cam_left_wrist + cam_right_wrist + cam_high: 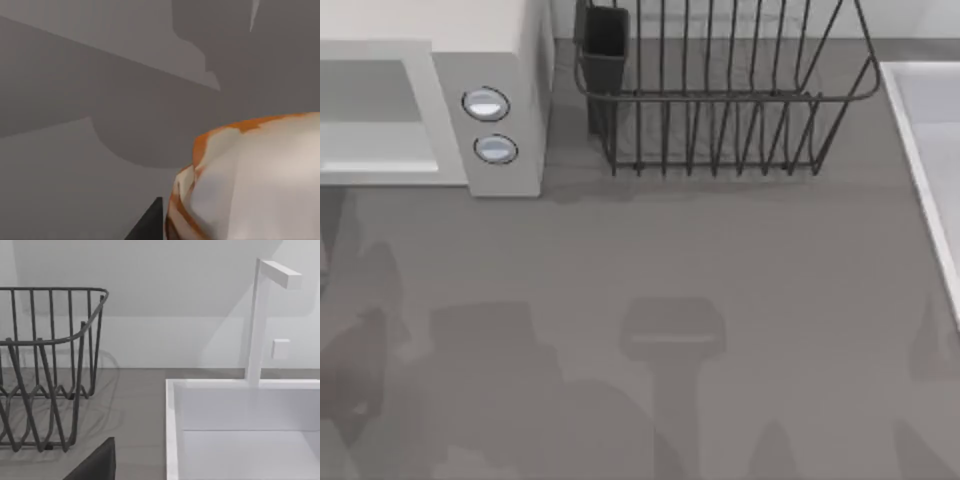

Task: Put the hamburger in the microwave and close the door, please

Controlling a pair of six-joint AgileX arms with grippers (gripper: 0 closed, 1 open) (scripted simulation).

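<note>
Microwave [505,95] sat at the table's [650,260] far left, grey cavity facing me, two dials on its side panel. Through my left wrist camera the hamburger [250,180] loomed right against the lens above grey surface; I could not tell either pincer's state. Dish rack [720,90] stood mid-back, white sink [240,430] at right.

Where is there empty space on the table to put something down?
The wide grey tabletop in front of the microwave and the dish rack is bare. The narrow strip between those two is tight. The white sink takes the table's right edge.
</note>
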